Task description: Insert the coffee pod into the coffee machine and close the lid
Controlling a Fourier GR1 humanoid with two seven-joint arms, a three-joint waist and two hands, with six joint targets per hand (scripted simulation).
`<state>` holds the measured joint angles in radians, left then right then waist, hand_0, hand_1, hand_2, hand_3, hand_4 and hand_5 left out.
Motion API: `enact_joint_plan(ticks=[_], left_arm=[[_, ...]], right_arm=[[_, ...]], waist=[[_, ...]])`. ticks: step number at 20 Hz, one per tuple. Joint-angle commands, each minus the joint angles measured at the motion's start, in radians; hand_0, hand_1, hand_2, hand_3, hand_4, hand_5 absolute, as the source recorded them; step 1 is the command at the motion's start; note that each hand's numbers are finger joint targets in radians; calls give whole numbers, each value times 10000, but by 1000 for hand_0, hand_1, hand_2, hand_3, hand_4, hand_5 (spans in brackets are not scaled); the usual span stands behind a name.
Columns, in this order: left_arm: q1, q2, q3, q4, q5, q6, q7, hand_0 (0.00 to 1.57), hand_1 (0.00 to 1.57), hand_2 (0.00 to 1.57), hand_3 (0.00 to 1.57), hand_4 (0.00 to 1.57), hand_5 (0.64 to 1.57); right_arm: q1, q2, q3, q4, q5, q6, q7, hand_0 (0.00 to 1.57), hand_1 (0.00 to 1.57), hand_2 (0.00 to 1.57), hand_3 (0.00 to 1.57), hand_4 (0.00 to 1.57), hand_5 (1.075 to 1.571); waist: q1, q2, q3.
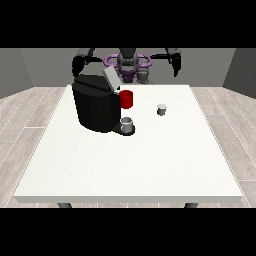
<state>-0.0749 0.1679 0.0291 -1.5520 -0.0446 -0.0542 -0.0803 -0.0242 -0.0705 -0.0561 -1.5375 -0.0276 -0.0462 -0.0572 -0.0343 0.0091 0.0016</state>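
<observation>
The black coffee machine (95,106) stands on the left part of the white table (130,165), with its grey lid (111,78) tilted up and open. A small grey coffee pod (161,109) stands alone on the table to the right of the machine. The hand at the view's right (175,64) hangs open above the table's far edge, well behind the pod. The hand at the view's left (77,64) is also open, raised behind the machine's top and partly hidden by it. Neither hand holds or touches anything.
The machine's red pod holder is on its right side, near the lid. A grey cup (127,125) sits on the machine's base under the spout. The robot's torso (129,62) is behind the far edge.
</observation>
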Motion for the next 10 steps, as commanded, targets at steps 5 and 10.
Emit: enact_joint_plan(ticks=[5,10], left_arm=[[-1385,1273,1122,2304,-35,-639,55,0,0,0,0,0,1571],[-2671,1408,1005,3288,-370,-686,846,0,0,0,0,0,1571]], right_arm=[[66,554,640,-904,380,-527,-105,0,0,0,0,217,1571],[-291,692,600,-471,184,-429,-525,0,0,0,0,134,1571]], waist=[[-1045,590,-21],[-1149,986,-16]])
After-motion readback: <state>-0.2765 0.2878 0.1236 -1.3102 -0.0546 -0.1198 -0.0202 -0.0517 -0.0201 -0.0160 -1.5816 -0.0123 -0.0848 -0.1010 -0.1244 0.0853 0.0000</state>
